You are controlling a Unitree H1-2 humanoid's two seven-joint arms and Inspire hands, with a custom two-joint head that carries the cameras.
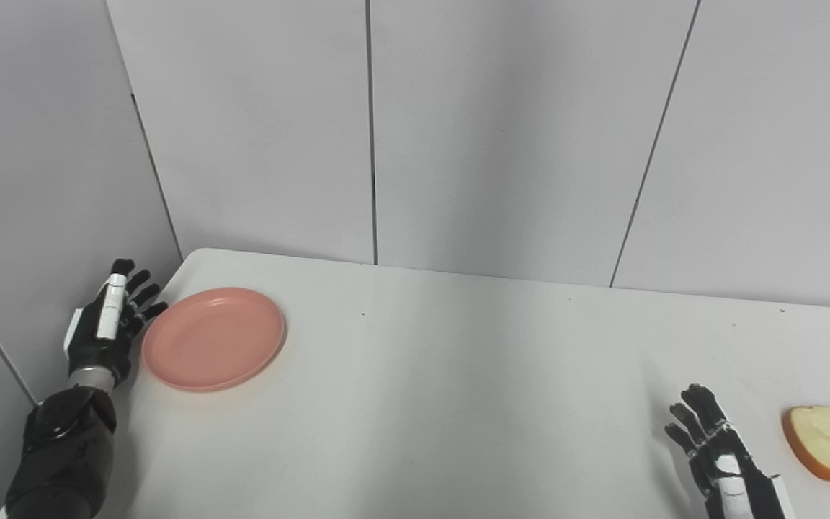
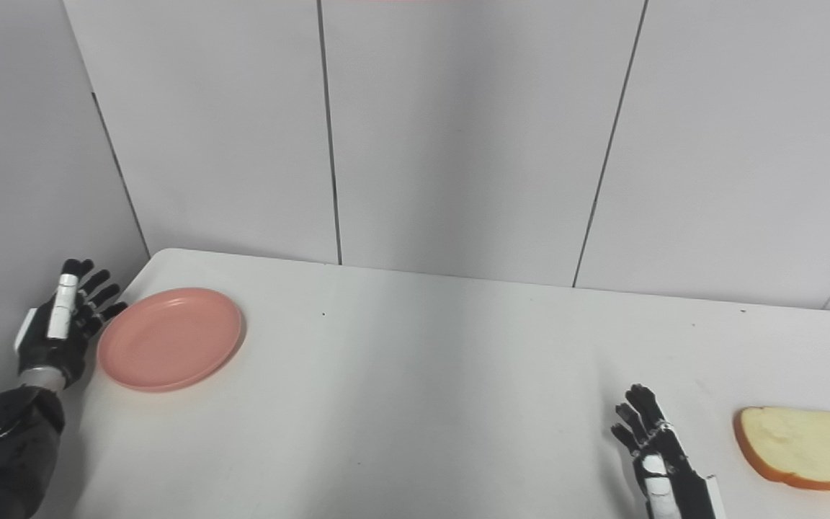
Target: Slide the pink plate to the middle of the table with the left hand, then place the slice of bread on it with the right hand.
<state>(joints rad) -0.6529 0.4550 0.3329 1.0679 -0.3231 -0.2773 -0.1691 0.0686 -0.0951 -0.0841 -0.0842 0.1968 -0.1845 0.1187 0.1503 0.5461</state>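
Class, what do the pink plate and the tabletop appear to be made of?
Pink plate: probably plastic, matte; even colour, thin moulded rim, no sharp glints. Table: smooth white surface, perhaps laminate or plastic; faint soft sheen, rounded corner. Neither can be confirmed by sight.

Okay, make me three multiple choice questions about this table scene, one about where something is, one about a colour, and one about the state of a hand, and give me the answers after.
1. Where does the slice of bread lie on the table?
A. near the right edge, beside the right hand
B. on the plate
C. at the far left corner

2. What colour is the plate?
A. blue
B. pink
C. green

3. In what state is the left hand?
A. closed around the bread
B. gripping a cup
C. open, holding nothing, beside the plate's left rim

Answers:
1. A, the bread sits just right of the right hand, far from the plate.
2. B, the plate is plainly pink against the white table.
3. C, its fingers are spread and hold nothing.
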